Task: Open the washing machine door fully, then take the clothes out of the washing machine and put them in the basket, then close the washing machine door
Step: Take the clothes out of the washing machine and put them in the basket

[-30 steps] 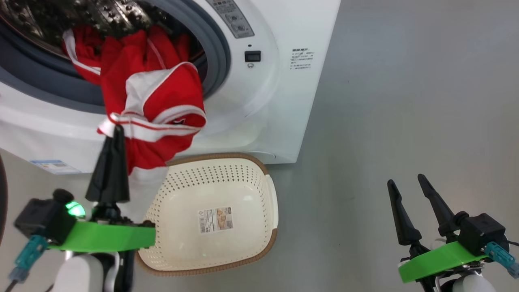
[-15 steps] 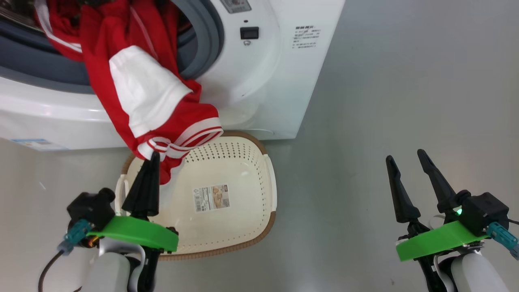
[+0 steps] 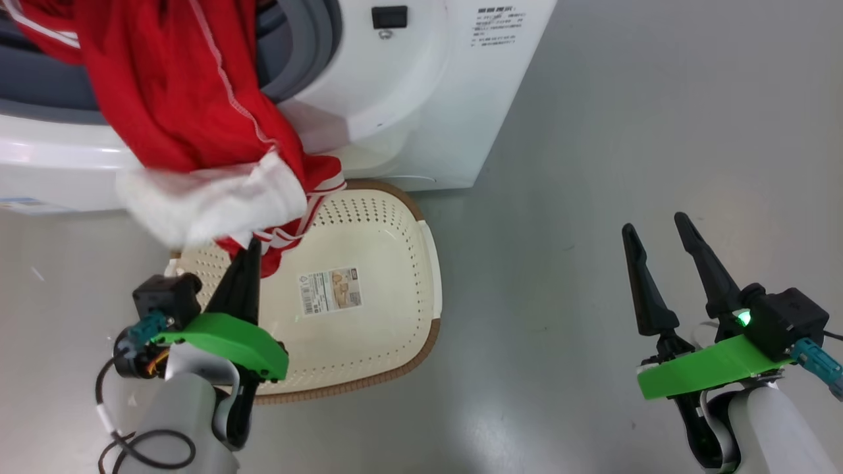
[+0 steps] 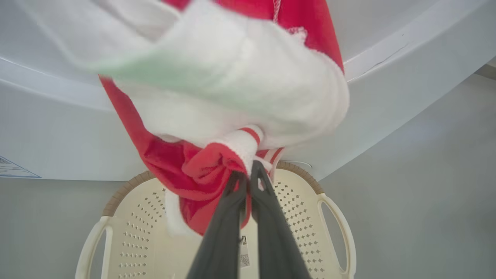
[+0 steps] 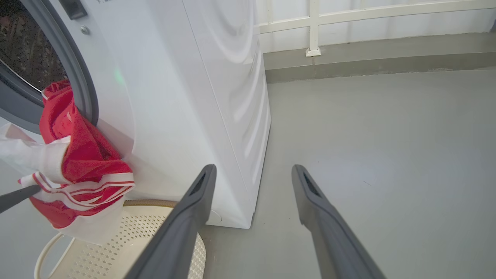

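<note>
The white washing machine fills the top left of the head view, its opening ringed by a grey rubber seal. It stands on a grey floor. The right wrist view shows a slice of the steel drum behind that seal.

The red clothes spill out of the opening and hang down over the machine's front lip. Their lower end, with white stripes and a blurred white cuff, hangs above the back edge of the basket.

The cream basket sits on the floor against the foot of the machine. Its inside holds nothing but a label sticker.

The left end effector is over the basket with its fingers pressed together on the striped hem of the clothes, as the left wrist view shows. The right end effector hangs well to the right above bare floor, its fingers spread wide and holding nothing.
</note>
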Controlling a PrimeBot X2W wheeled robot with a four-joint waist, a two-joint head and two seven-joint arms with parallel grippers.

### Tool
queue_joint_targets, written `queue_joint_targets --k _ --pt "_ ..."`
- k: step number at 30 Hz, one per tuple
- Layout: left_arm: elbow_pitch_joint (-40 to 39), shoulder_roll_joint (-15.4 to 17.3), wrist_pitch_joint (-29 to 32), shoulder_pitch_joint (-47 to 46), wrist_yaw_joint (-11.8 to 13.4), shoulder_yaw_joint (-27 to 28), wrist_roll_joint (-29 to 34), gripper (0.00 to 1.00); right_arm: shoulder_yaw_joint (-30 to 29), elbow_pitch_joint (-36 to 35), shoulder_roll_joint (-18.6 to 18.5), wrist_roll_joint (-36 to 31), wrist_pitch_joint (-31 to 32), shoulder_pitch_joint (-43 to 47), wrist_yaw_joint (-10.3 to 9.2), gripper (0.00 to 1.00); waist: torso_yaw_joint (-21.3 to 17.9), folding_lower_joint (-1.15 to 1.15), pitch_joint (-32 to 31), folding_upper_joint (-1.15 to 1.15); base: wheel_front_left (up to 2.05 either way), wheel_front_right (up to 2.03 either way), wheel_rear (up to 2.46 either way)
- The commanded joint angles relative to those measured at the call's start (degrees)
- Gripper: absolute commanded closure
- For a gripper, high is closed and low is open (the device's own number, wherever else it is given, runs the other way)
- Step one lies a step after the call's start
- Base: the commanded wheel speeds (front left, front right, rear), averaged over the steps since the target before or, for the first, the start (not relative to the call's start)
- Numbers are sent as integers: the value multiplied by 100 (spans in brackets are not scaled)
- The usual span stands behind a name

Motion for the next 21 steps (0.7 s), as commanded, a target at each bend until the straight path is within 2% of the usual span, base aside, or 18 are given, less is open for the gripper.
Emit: queue_joint_targets --k 1,21 --pt "13 109 -46 -73 -31 153 54 100 132 -153 10 1 -37 -43 36 0 -47 0 97 0 0 0 0" --pt "1920 168 -46 -1357 -31 34 316 100 183 -214 -29 -27 -37 -302 36 0 -69 0 633 0 0 0 0"
